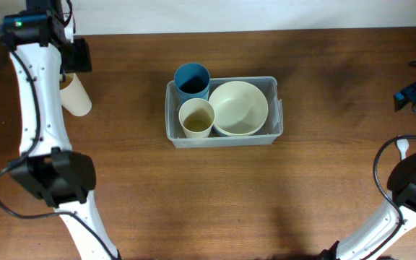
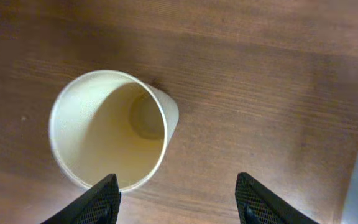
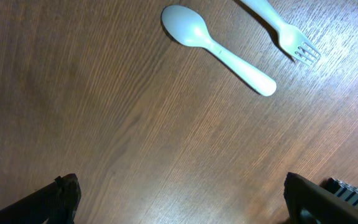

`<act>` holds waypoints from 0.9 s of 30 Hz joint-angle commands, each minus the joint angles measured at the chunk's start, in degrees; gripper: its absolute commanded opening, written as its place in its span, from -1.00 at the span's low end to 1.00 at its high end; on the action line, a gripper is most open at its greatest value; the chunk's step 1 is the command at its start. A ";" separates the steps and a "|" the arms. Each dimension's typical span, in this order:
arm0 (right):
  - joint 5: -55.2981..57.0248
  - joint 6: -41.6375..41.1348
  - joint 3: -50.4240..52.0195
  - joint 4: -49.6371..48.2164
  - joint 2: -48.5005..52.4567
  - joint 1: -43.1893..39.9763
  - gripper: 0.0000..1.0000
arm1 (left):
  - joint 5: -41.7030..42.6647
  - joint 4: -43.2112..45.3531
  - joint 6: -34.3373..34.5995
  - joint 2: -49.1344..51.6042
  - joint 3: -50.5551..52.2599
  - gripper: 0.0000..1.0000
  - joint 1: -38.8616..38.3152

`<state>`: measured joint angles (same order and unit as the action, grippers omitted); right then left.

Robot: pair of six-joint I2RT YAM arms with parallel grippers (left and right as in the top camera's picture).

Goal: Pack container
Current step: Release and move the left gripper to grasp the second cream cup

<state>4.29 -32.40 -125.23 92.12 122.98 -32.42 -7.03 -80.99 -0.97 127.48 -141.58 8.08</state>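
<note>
Sitting mid-table, the container (image 1: 222, 139) holds a blue cup (image 1: 191, 79), a cream cup (image 1: 196, 118) and a bowl (image 1: 238, 108) — cups along its left side, bowl filling the right. Left gripper (image 2: 178, 186) is over at the far left of the table with its fingers apart and nothing between them, a loose cup (image 2: 107, 127) standing upright just ahead, rim right by one finger. Right gripper (image 3: 179, 186) is spread wide over bare wood — a spoon (image 3: 216, 48) and fork (image 3: 284, 31) lie ahead of it, untouched.
</note>
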 commanded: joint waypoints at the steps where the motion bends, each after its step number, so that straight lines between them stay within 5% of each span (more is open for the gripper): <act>1: 0.85 -0.26 0.22 -0.04 0.20 0.15 0.98 | 3.96 1.07 -1.62 2.84 0.33 0.22 2.47; 16: 0.85 -0.26 0.22 -0.04 0.20 0.15 0.98 | 6.56 1.92 -4.52 8.52 0.87 0.19 4.96; 21: 0.85 -0.26 0.22 -0.02 0.20 0.15 0.98 | 9.70 1.90 -4.55 9.60 0.87 0.00 4.96; 24: 0.85 -0.26 0.22 -0.04 0.20 0.15 0.98 | 9.84 1.29 -4.52 10.43 0.87 -0.40 4.96; 26: 0.85 -0.26 0.22 -0.04 0.20 0.15 0.98 | 9.81 0.74 -4.52 10.62 0.87 -0.92 4.96; 27: 0.85 -0.26 0.22 -0.02 0.20 0.15 0.98 | 9.81 0.61 -4.52 10.62 0.87 -0.97 4.96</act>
<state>4.29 -32.40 -125.23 92.12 122.98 -32.42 1.45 -79.81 -5.02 136.51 -141.18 12.93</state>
